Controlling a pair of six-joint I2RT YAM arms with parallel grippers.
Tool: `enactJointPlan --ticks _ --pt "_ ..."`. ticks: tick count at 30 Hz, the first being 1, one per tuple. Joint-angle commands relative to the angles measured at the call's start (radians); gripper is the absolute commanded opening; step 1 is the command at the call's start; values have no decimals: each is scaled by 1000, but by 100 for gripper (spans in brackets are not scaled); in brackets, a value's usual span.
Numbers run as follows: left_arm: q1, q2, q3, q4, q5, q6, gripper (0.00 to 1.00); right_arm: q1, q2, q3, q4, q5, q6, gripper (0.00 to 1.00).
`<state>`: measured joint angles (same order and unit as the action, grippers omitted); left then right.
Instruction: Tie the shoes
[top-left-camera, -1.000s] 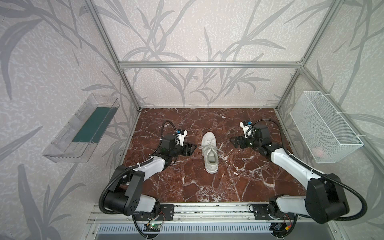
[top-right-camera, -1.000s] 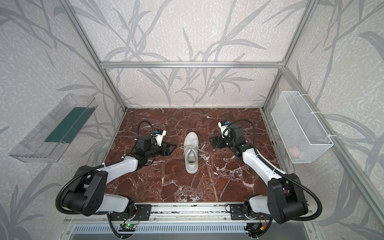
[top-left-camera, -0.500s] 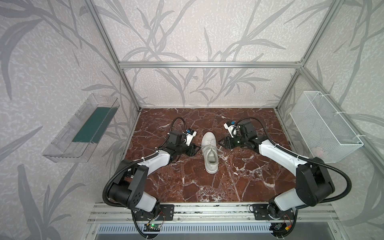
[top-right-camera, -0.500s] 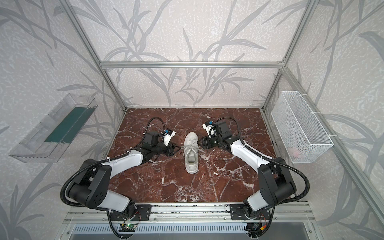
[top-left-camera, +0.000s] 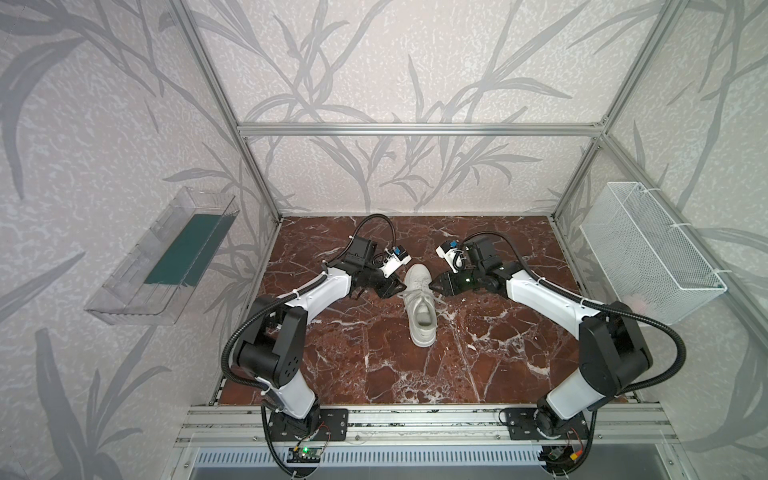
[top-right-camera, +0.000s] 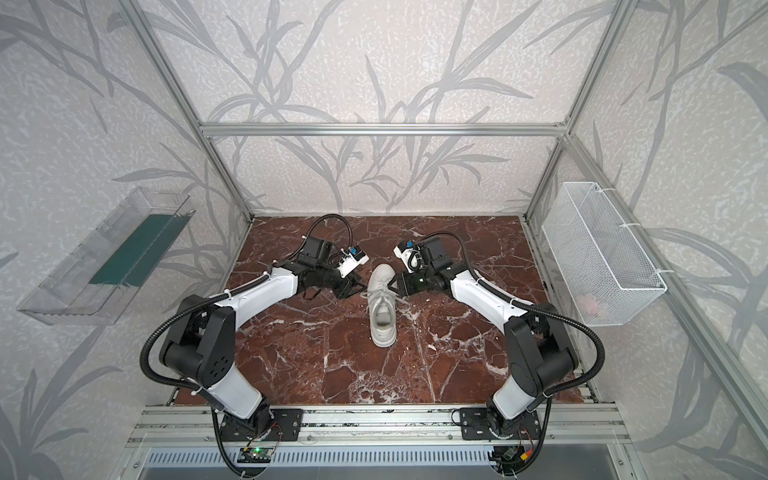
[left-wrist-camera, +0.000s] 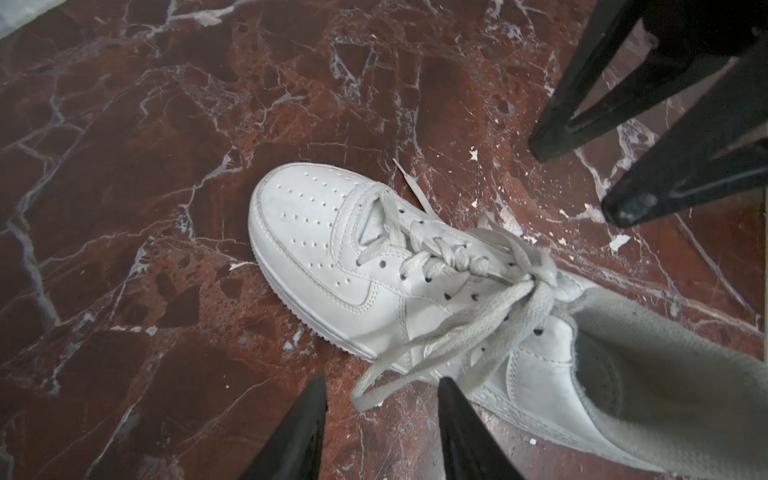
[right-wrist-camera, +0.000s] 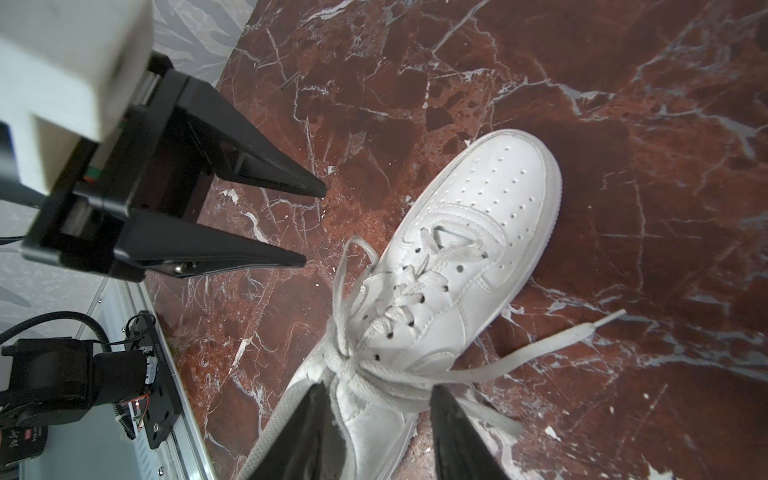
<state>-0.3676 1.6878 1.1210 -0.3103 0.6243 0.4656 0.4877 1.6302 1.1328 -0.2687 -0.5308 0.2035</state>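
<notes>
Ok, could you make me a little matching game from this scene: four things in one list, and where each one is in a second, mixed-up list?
Things
1. white sneaker
2. clear bin
3. wire basket
4. left claw

Places
A. hung up at the right of both top views
B. open, next to the laces
C. in the middle of the marble floor
D. hung up at the left of both top views

Pairs: 1-C, 2-D, 3-A, 4-B

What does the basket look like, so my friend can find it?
Start at the red marble floor with the white shoe in its middle. Up beside the right arm hangs the basket. It is white wire mesh, unlike the clear tray across from it.
</notes>
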Motion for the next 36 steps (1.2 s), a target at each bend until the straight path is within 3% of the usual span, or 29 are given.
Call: enactJointPlan --ticks 1,26,29,36 --pt "-5 49 49 -171 36 171 43 16 34 48 -22 -32 23 40" --pt "-17 145 131 -141 104 261 41 41 147 113 -38 -103 89 31" --pt "-23 159 149 -155 104 269 37 40 147 115 -44 -100 88 31" --pt "-24 162 156 -182 108 290 4 41 154 119 -47 -100 87 28"
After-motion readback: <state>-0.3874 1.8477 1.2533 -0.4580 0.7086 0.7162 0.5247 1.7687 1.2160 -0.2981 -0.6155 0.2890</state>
